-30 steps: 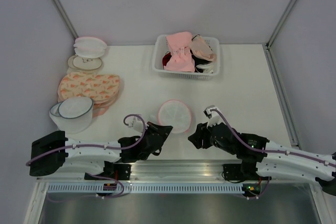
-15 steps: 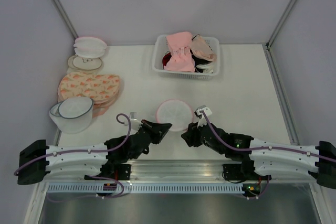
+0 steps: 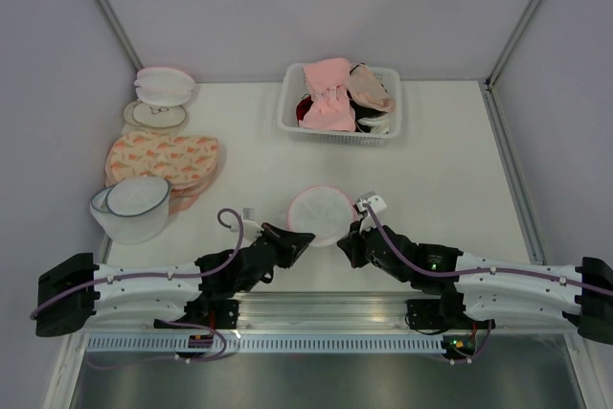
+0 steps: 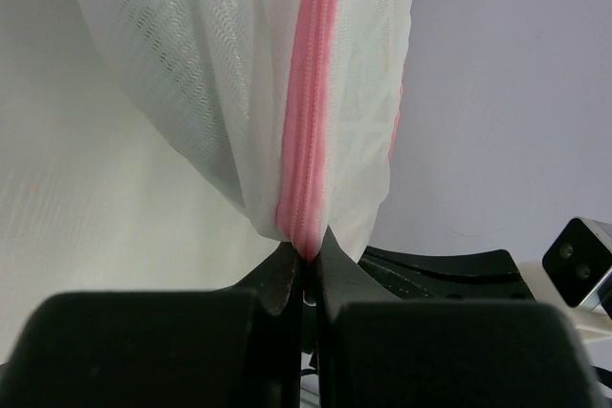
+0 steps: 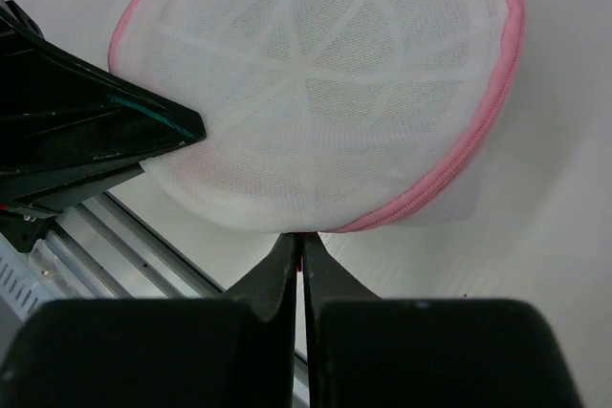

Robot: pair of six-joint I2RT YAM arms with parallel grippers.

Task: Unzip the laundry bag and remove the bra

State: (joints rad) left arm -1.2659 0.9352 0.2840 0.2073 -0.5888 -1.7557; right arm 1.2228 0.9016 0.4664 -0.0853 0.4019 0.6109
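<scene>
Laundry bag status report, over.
Left gripper shut on pink zipper rim of round white mesh laundry bag. Right gripper shut on its near edge. Zipper closed, bra unseen. Nothing blocking.

Looks like a robotics lab cell. Shows a white bench (image 3: 450, 160) walled by plain pale panels (image 3: 316, 7) on metal struts (image 3: 105, 16), aluminium rail (image 3: 326, 311) at the near edge.

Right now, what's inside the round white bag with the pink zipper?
The bag looks zipped shut. Through its mesh only white ribs show; whatever is inside is covered.
</scene>
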